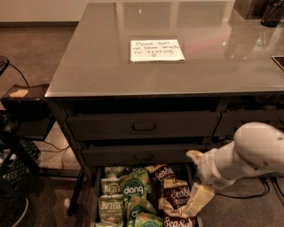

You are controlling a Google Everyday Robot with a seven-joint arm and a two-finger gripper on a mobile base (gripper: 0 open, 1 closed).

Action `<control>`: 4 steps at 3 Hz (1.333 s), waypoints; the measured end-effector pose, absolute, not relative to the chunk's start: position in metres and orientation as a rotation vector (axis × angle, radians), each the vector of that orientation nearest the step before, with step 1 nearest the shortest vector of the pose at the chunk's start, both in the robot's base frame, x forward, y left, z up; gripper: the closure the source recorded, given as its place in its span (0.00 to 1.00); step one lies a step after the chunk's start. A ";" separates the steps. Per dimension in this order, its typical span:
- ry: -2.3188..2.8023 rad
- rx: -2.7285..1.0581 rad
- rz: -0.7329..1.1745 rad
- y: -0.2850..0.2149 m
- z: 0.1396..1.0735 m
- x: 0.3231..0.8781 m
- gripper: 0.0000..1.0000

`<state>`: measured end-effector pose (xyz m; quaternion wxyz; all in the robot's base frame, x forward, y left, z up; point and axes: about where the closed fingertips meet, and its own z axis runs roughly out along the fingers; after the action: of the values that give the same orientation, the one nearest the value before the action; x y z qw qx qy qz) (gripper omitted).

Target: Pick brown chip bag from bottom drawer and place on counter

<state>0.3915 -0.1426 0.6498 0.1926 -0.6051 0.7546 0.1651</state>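
- The drawer (95,201) runs off the bottom edge. Its front is out of sight, and the nearest bags are cut off with it.
- The gripper (190,183) hangs over the drawer's right side, fingers apart. Its lower finger (198,200) covers part of a brown bag (175,194); I cannot tell whether they touch.
- The arm (257,148) leaves at the right edge.
- The note (156,50) on the counter (88,66) is small and hard to read.
- A dark thing (271,13) at the counter's far corner is cut by the top edge.
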 end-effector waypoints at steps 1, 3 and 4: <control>2.161 -1.690 0.565 -0.137 0.593 0.382 0.00; 2.155 -1.721 0.570 -0.150 0.554 0.379 0.00; 2.152 -1.743 0.551 -0.180 0.494 0.381 0.00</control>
<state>0.3814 -0.1796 0.4940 0.1582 -0.6095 0.7526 0.1926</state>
